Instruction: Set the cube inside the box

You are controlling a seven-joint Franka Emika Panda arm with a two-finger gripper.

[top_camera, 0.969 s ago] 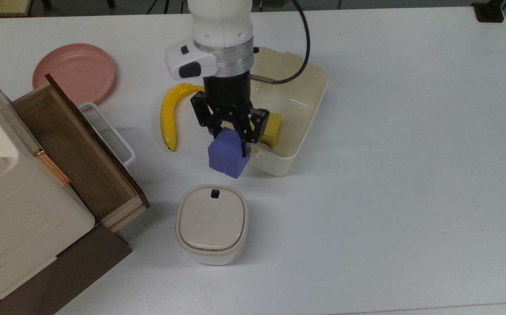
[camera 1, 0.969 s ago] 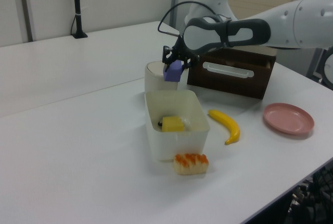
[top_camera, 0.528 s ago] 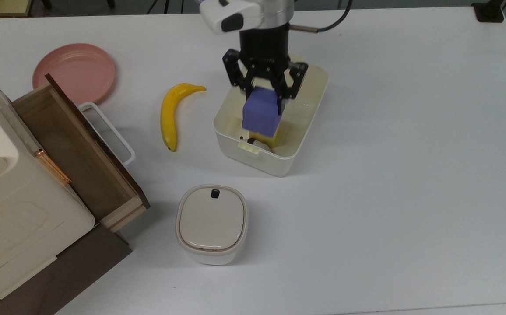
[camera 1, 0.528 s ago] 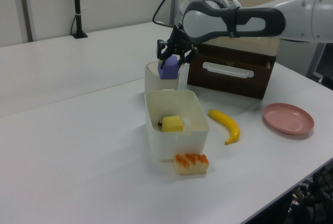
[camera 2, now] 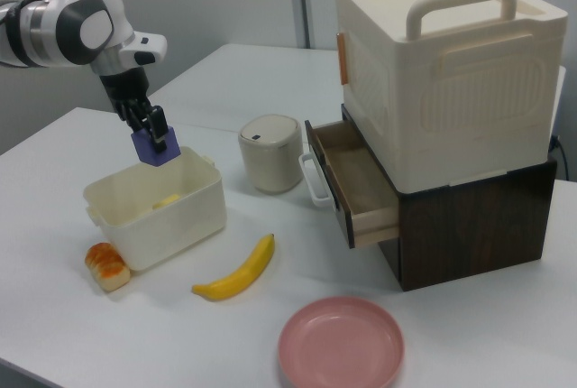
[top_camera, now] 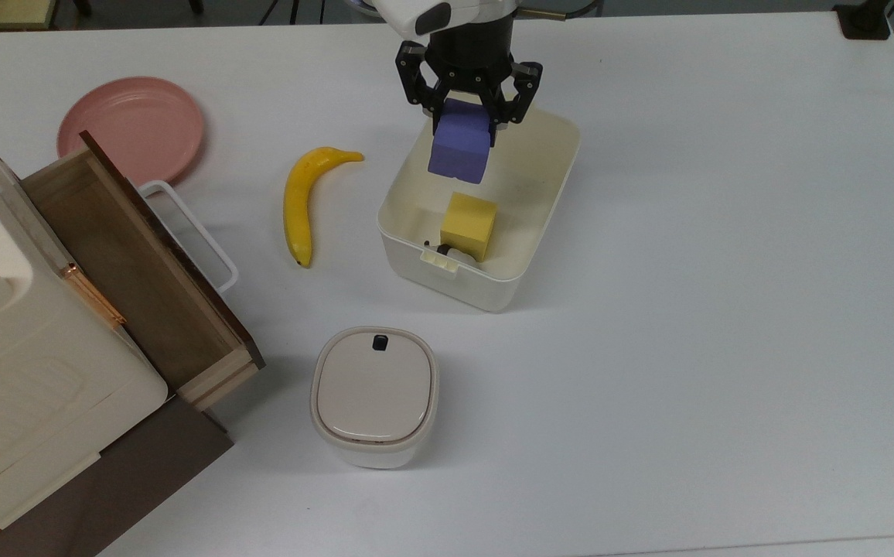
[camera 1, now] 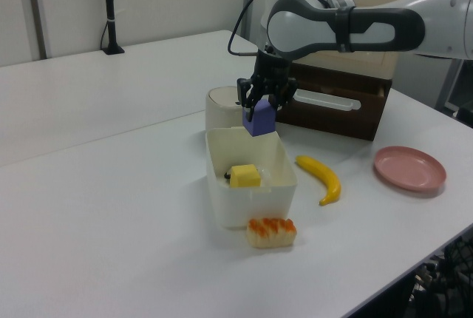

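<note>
My gripper (top_camera: 466,120) (camera 1: 259,107) (camera 2: 149,131) is shut on the purple-blue cube (top_camera: 459,150) (camera 1: 259,120) (camera 2: 155,147), which hangs in the air above the box. The box (top_camera: 547,224) (camera 1: 222,203) (camera 2: 194,212) is a cream-white open tub in the middle of the table. In the right view the cube hangs just above the tub's far rim. A yellow cube (top_camera: 469,224) (camera 1: 244,176) lies on the tub's floor, below and in front of the held cube in the top view.
A banana (top_camera: 300,201) lies left of the tub in the top view, a pink plate (top_camera: 131,128) beyond it. A lidded white bin (top_camera: 374,394) stands nearer. The open wooden drawer (top_camera: 138,271) juts from the cabinet. A bread roll (camera 1: 270,232) sits by the tub.
The gripper carried the purple-blue cube from beside the tub's near corner, up and over the tub. It now hangs above the tub's far half, uncovering the yellow cube.
</note>
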